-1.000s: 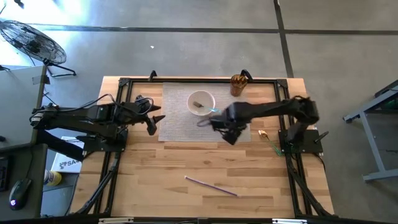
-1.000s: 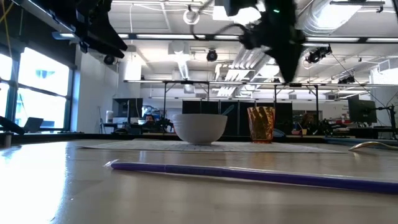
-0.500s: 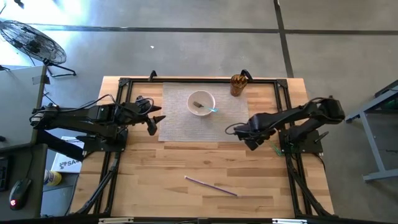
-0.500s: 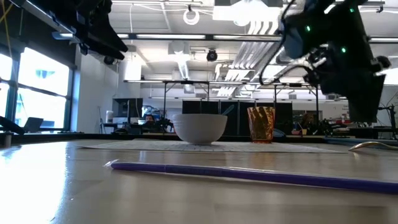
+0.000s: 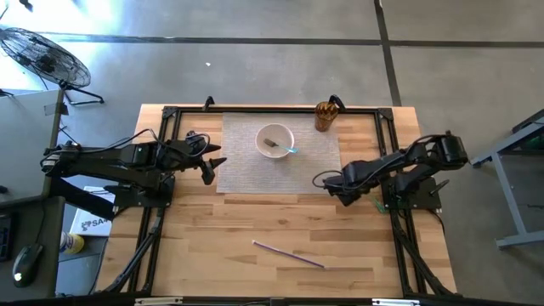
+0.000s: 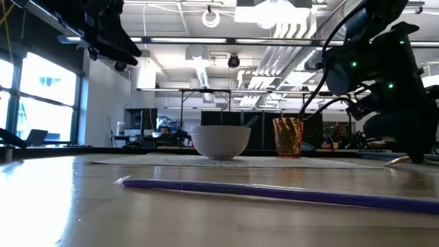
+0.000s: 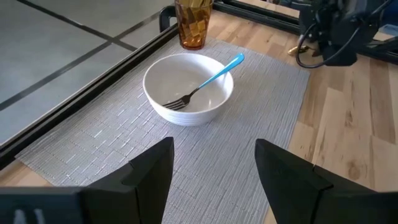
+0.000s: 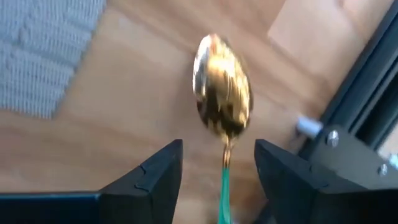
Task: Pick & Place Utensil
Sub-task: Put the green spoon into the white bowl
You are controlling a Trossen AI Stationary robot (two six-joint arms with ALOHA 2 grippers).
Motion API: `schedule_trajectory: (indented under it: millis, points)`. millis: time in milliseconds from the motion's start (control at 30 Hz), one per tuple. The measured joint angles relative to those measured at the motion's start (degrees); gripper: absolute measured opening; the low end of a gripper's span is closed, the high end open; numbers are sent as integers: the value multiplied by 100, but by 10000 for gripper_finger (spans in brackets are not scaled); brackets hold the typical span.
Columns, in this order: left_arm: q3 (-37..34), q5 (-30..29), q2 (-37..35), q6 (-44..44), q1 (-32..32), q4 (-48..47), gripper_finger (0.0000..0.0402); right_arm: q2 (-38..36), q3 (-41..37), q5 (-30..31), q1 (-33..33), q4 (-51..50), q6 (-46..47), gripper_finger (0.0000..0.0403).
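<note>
A gold spoon with a green handle (image 8: pixel 222 87) lies on the wood at the table's right side; its bowl end also shows in the low view (image 6: pixel 410 160). My right gripper (image 8: pixel 217 186) is open, low over it, one finger on each side of the spoon's neck; it also shows in the high view (image 5: pixel 344 190). A white bowl (image 7: pixel 188 87) on the grey placemat (image 7: pixel 112 143) holds a blue-handled fork (image 7: pixel 205 84), tines down, handle leaning on the rim. My left gripper (image 7: pixel 211 180) is open and empty over the mat's left edge (image 5: pixel 208 166).
An amber glass (image 5: pixel 324 116) stands at the mat's far right corner. A purple stick (image 5: pixel 287 253) lies on bare wood toward the near edge. The black frame rail (image 8: pixel 354 118) runs close beside the spoon on its right.
My right gripper has gone from beside the bowl toward the table's right edge and down, and now stands low over the spoon. The fork stays in the bowl. My left arm has kept still.
</note>
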Motion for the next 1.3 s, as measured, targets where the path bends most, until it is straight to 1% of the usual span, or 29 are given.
schedule_trajectory:
  millis: [100,233,333,433,500,600,733,833,933,1067,1300]
  points:
    - [-2,0,0,8,0,-1,220,1,-71,286,-20,189,13,190]
    - [-2,2,0,8,0,-2,220,2,-100,384,-50,185,-41,174]
    - [-2,2,0,8,0,-4,220,2,-100,506,-48,226,-252,157]
    - [-2,2,0,8,0,-4,220,2,-97,468,-68,341,-570,142]
    - [-2,4,0,8,0,-4,220,60,-97,293,-99,390,-784,137]
    - [-2,4,0,8,0,-6,220,255,-79,203,-123,431,-1086,138]
    - [-2,7,0,8,0,-7,220,570,-29,342,-118,395,-1312,150]
    - [-2,7,0,8,0,-8,220,651,36,374,-118,403,-1441,157]
    - [-2,9,0,8,0,-9,220,660,147,420,-117,365,-1447,154]
    - [-2,9,0,9,0,-7,220,678,215,526,-126,430,-1455,127]
    - [-2,4,0,8,0,10,220,678,222,553,-128,502,-1300,63]
